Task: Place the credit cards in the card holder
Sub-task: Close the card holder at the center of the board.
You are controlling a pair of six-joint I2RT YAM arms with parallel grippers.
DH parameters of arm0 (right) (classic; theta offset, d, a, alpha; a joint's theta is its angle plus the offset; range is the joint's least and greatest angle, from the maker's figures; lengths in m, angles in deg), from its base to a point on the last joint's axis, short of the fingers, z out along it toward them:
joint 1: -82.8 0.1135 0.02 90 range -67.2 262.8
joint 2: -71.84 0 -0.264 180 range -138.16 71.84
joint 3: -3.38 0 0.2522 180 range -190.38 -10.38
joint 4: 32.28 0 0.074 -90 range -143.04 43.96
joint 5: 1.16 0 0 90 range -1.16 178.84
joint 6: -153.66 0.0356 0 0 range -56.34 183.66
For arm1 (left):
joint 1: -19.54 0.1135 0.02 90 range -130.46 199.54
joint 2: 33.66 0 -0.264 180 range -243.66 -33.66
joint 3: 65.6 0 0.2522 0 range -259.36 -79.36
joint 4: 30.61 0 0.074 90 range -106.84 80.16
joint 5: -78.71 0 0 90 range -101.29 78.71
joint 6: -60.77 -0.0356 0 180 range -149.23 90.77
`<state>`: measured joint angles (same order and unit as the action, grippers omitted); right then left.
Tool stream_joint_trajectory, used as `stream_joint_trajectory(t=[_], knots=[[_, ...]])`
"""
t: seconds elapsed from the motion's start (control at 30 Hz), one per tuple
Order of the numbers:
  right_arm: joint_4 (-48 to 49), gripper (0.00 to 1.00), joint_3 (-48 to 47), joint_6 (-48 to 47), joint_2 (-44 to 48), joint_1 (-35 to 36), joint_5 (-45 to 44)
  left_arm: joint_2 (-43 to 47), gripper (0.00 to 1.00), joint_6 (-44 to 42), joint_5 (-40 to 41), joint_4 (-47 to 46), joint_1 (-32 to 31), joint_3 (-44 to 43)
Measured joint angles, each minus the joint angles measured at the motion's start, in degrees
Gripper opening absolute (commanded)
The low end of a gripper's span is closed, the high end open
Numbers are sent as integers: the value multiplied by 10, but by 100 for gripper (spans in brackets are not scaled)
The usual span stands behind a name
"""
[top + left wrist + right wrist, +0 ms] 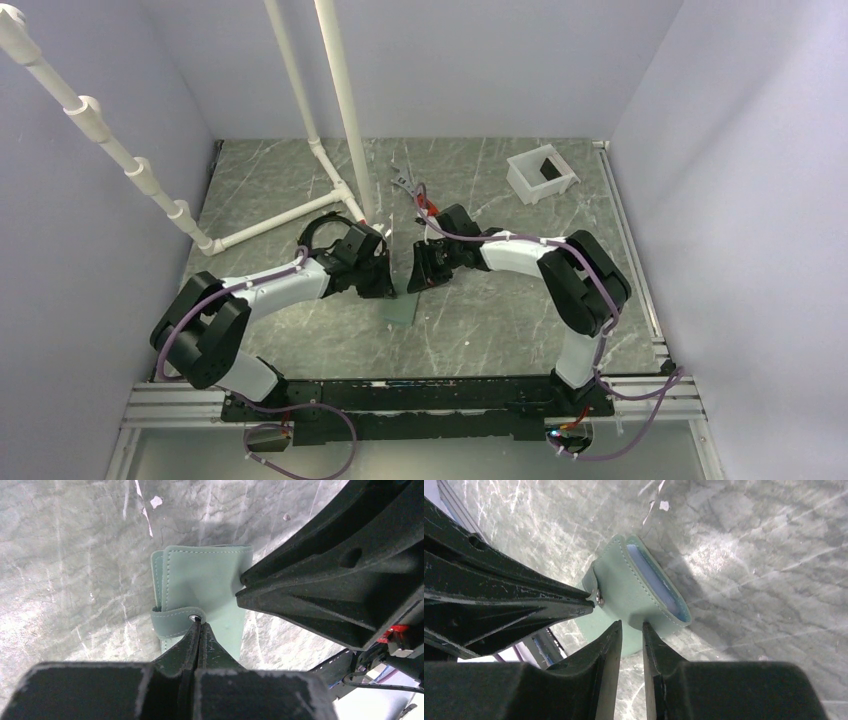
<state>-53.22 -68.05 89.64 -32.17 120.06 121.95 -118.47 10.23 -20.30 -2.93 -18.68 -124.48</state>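
The left claw [196, 625] has its two fingers pressed together with no gap, their tips pinched on the narrow strap [172, 616] of the card holder [205, 575], right at the metal snap [192, 617]. I judge this pinch is there to anchor the holder and pull its flap aside so the pocket mouth gapes. The right claw [631, 626] stands slightly apart, a narrow slot showing between its fingers and nothing caught in it. Its tips sit over the holder's face, just past its near edge, and whether they brush the leather cannot be told from its own camera. That small opening reads to me as a claw that is free of any card and placed to nudge or tidy, not to carry. Inside the holder, a light blue card [656, 582] lies tucked in the pocket, with only its long edge showing along the stitched lip. The holder itself appears lifted or tipped on the strap side instead of lying flat, since it throws a broad shadow on the marbled table [749, 555] beyond it. The tan-brown card does not show in any view, so I cannot say whether it is already in the holder. From above, the holder sits between the two claws, nearer the arm bases, and a white tub [541, 173] stands well apart from it, toward the back wall on the right arm's side.
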Motion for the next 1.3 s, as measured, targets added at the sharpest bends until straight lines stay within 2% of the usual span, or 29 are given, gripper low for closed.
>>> stream_joint_trajectory(t=[0.7,1.03,1.23,1.3], knots=[[-1,22,-34,-29,-24,10,-14,-19,0,-12,-58,-2,0,-2],[23,22,-37,-29,-31,19,-19,-63,0,5,-108,-32,-2,-16],[25,24,-37,-29,-31,20,-21,-65,0,22,-155,-85,21,14],[25,25,-37,-29,-31,20,-20,-63,9,22,-168,-101,26,23]])
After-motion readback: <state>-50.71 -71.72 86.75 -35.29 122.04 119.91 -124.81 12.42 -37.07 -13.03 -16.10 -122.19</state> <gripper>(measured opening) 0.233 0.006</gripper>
